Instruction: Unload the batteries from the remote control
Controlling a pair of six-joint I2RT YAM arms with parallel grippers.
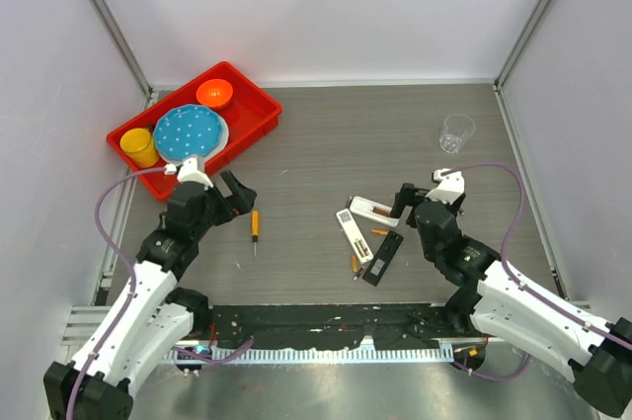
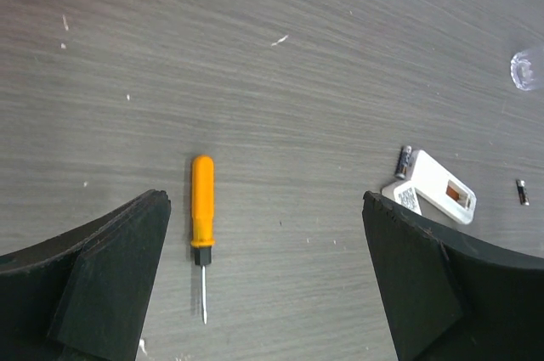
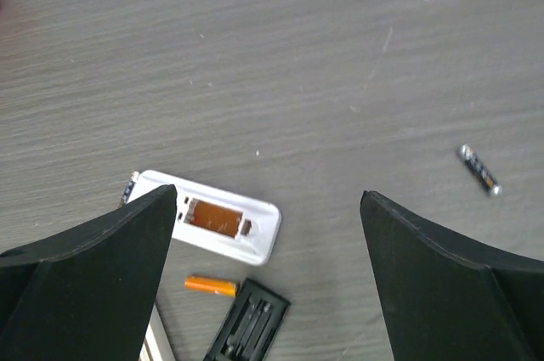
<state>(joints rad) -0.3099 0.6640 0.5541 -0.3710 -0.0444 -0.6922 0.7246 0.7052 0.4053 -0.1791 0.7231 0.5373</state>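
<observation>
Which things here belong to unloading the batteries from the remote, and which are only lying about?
For the job: white remote, battery in its compartment, loose orange battery beside it.
Lying about: screwdriver, clear cup, red tray with dishes.

Bright, even overhead light, soft faint shadows; wrist views slightly blurred.
</observation>
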